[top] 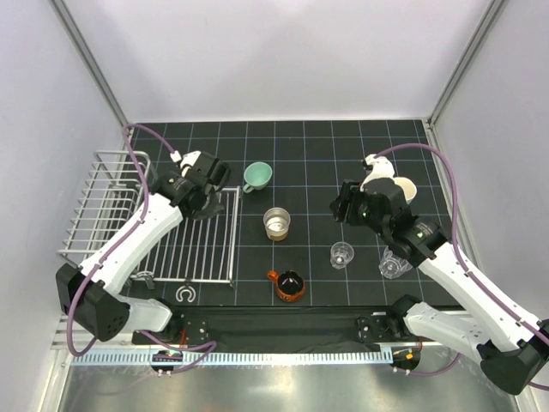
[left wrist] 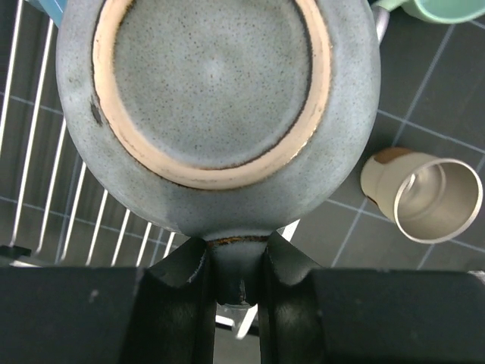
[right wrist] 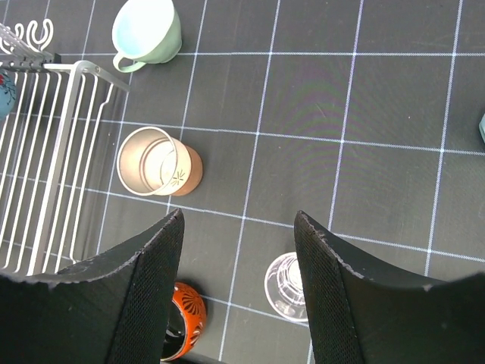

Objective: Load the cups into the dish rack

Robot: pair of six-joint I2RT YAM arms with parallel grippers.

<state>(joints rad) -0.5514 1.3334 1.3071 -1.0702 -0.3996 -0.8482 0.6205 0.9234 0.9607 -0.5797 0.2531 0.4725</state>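
Note:
My left gripper [top: 206,196] is shut on the handle of a grey cup [left wrist: 216,91] and holds it bottom-up over the flat slatted part of the dish rack [top: 202,245]; its jaws [left wrist: 236,265] pinch the handle. My right gripper [top: 345,206] is open and empty above the mat [right wrist: 239,220]. Below it are a clear cup [right wrist: 286,288] and an orange cup [right wrist: 186,318]. A steel cup [top: 277,223] and a mint green cup [top: 256,176] stand mid-table. A second clear cup [top: 395,264] lies by the right arm. A cream-inside cup [top: 405,190] is partly hidden behind the right wrist.
The rack's raised basket part [top: 103,202] stands at the far left, near the left wall. The black gridded mat [top: 309,146] runs to the back wall. The steel cup [left wrist: 424,199] and mint cup [left wrist: 447,9] show just right of the held cup.

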